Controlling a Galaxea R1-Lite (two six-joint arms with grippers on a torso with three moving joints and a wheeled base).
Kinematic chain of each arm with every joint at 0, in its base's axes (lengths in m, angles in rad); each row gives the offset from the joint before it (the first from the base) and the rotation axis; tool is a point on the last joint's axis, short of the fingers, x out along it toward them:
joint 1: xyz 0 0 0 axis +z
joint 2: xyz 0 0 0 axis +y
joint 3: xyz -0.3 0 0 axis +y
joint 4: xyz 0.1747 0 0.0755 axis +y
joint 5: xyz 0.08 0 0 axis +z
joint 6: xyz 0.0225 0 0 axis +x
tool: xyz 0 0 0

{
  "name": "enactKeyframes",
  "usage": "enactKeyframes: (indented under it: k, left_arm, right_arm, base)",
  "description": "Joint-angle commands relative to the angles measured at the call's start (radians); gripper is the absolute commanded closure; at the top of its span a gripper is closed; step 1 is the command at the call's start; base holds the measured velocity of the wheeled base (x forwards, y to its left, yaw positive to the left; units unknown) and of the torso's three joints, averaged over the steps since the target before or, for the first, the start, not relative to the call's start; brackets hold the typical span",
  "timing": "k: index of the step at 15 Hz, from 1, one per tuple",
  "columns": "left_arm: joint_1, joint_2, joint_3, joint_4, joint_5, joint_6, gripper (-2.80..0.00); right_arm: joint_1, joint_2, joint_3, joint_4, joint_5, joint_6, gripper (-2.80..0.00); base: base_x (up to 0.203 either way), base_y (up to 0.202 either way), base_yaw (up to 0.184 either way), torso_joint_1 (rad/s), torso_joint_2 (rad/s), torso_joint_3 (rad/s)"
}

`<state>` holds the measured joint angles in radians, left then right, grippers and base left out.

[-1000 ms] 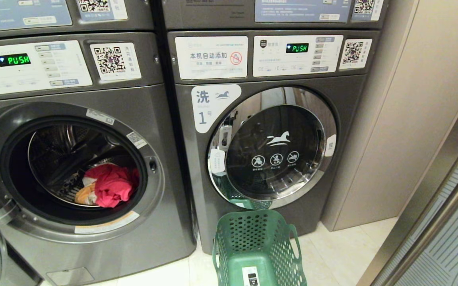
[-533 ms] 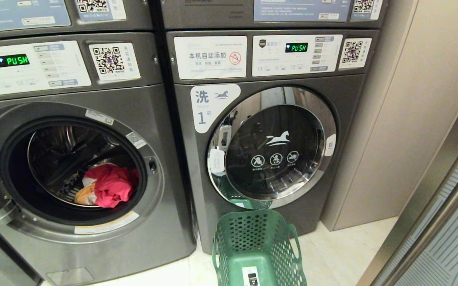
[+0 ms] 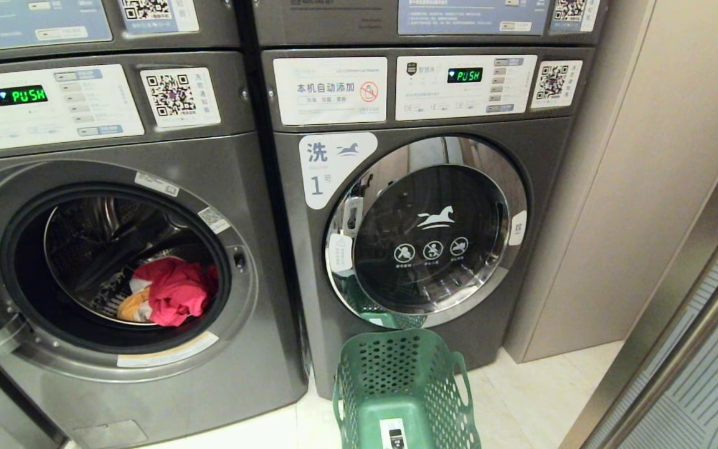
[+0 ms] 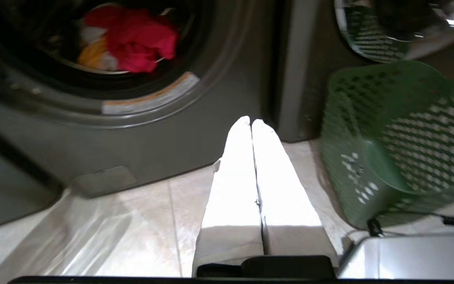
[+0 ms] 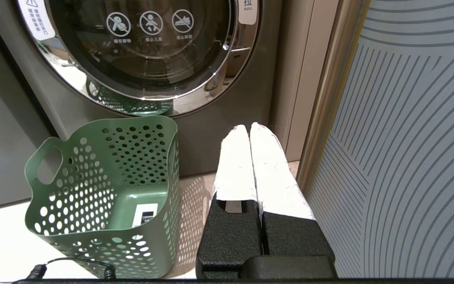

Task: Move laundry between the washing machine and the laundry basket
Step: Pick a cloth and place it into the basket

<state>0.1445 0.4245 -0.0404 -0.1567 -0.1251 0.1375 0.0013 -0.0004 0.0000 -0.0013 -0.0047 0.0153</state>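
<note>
Two grey front-loading washers stand side by side. Landmark: the left washing machine (image 3: 128, 249), door swung open, drum exposed, display reading PUSH. Just beside it on the right, the second washer (image 3: 424, 206), marked 1, round chrome-rimmed door (image 3: 426, 232) closed. Right of that machine, a beige wall panel (image 3: 633, 174), then a patterned sliding door (image 3: 714, 374) at the edge of the head view. On the pale tile floor (image 3: 521, 399), in front of the closed machine and off to the right of the open washer, sits the green perforated laundry basket (image 3: 404, 390); it holds no clothing, only a small label on its bottom. Inside the open washer's drum lies the laundry (image 3: 172, 292): a red garment bunched on top, yellow and white cloth beneath it at the left. Left gripper (image 4: 252, 122) low before the open washer's lower front panel, white-padded fingers pressed together, holding nothing. Right gripper (image 5: 249, 128) low in front of the closed machine, beside the basket, fingers likewise closed together and holding nothing.
</note>
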Motion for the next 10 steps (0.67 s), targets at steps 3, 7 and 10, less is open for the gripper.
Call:
enactKeyframes:
  k: [3,7,10]
  left_arm:
    - [-0.135,-0.205,0.037,0.040,0.011,0.029,0.00]
    - [-0.141,-0.432,0.038,0.112,0.050,0.066,0.00]
    - [-0.143,-0.425,0.039,0.157,0.081,-0.009,0.00]
  right_arm:
    - [0.000,0.000,0.000,0.000,0.000,0.000,0.00]
    - [0.000,0.000,0.000,0.000,0.000,0.000,0.00]
    - [0.000,0.000,0.000,0.000,0.000,0.000,0.00]
  base:
    - [0.000,0.000,0.000,0.000,0.00,0.000]
    - [0.000,0.000,0.000,0.000,0.00,0.000]
    - [0.000,0.000,0.000,0.000,0.00,0.000]
